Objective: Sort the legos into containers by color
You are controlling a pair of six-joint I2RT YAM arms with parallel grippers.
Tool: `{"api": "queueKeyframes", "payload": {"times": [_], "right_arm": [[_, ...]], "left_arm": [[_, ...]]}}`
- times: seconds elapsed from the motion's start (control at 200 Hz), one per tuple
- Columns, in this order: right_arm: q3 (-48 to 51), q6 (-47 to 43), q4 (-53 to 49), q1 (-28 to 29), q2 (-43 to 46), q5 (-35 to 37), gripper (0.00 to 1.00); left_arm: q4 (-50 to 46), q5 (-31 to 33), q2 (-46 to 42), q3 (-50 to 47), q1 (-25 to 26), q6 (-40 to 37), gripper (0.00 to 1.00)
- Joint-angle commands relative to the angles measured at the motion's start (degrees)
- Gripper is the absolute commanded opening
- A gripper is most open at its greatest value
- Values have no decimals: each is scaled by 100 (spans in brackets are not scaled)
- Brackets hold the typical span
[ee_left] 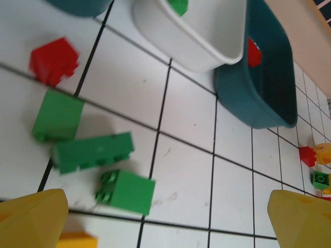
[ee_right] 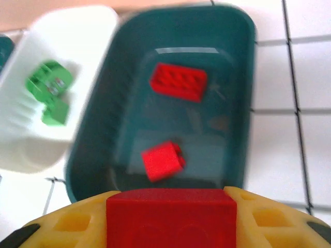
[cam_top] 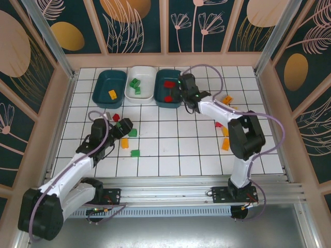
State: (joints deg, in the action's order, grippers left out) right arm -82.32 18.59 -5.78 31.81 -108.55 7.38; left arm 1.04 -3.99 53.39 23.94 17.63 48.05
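Observation:
My right gripper [ee_right: 170, 223] is shut on a red lego [ee_right: 170, 214] and hangs over the near rim of the right teal container [ee_right: 243, 77], where two red legos [ee_right: 178, 81] lie. In the top view that gripper [cam_top: 178, 94] stands at the container's right side. The white container [cam_top: 145, 77] holds green legos [ee_right: 49, 82], and the left teal container [cam_top: 98, 85] holds an orange one [cam_top: 112, 93]. My left gripper [ee_left: 168, 222] stands open above the floor, with three green legos [ee_left: 93, 151] and a red one [ee_left: 53, 61] near it.
Loose orange, red and green legos [cam_top: 225, 144] lie on the tiles at the right, near the right arm's elbow. An orange lego [cam_top: 124, 143] and a green one [cam_top: 135, 153] lie by the left arm. Wooden walls close in the tiled floor.

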Motion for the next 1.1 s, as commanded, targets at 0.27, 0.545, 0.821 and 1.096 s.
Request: {"api": "queueKeyframes", "payload": {"times": [0.27,0.545,0.821,1.096], "right_arm": [[-2452,201,-1132,106,-1754,687,78],[-724,0,-705,-432,-376,1737,85],[178,527,-841,-2108,-280,1578,86],[84,800,-891,-2645,-817,1134,86]], "left_arm": [[-76,-83,-985,-450,21,316,99],[497,-762,-505,-316,25,155,98],[1260,-1463,437,338,775,-366,98],[1222,-969,781,411,804,-291,98]]}}
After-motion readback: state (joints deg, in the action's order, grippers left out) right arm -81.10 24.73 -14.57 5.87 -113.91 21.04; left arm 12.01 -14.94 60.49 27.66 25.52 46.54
